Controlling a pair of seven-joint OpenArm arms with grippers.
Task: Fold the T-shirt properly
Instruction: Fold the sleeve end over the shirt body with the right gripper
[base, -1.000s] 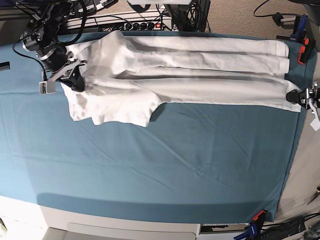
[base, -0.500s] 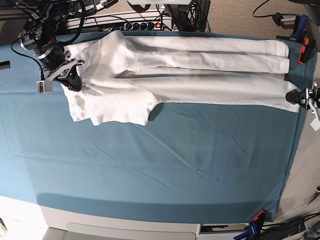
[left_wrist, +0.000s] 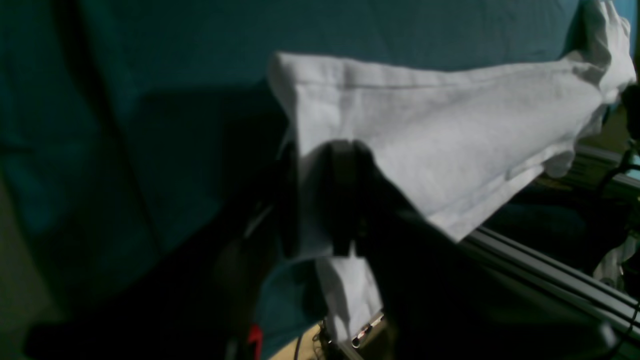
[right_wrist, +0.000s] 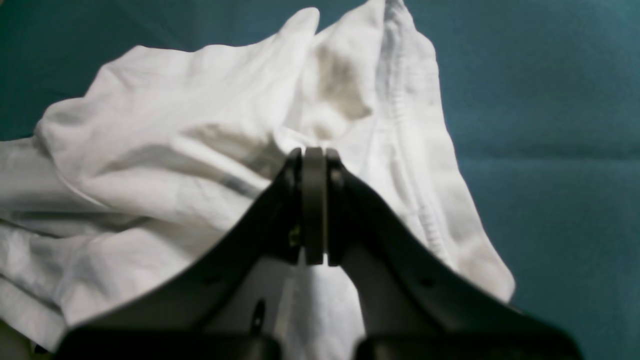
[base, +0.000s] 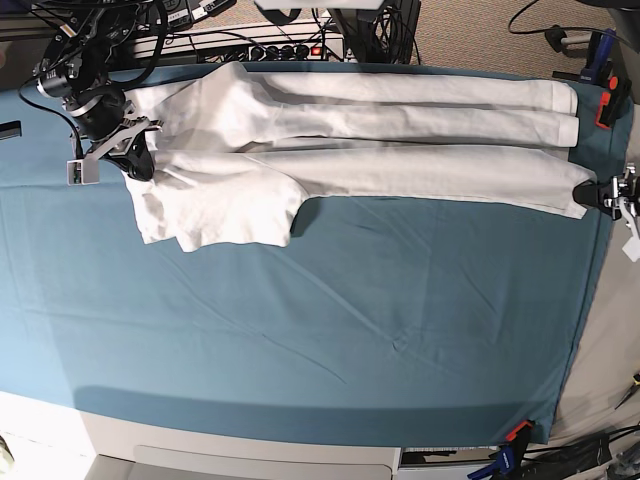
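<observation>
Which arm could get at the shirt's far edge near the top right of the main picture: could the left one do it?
Probably yes: the left gripper is close by and nothing seems to stand between, though it is at the shirt's near corner and might drag that along.

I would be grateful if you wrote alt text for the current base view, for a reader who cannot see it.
A white T-shirt lies bunched and partly folded in a long strip across the far part of a teal cloth. Two black robot arms reach in from either side, their pincers at opposite ends of the shirt.
</observation>
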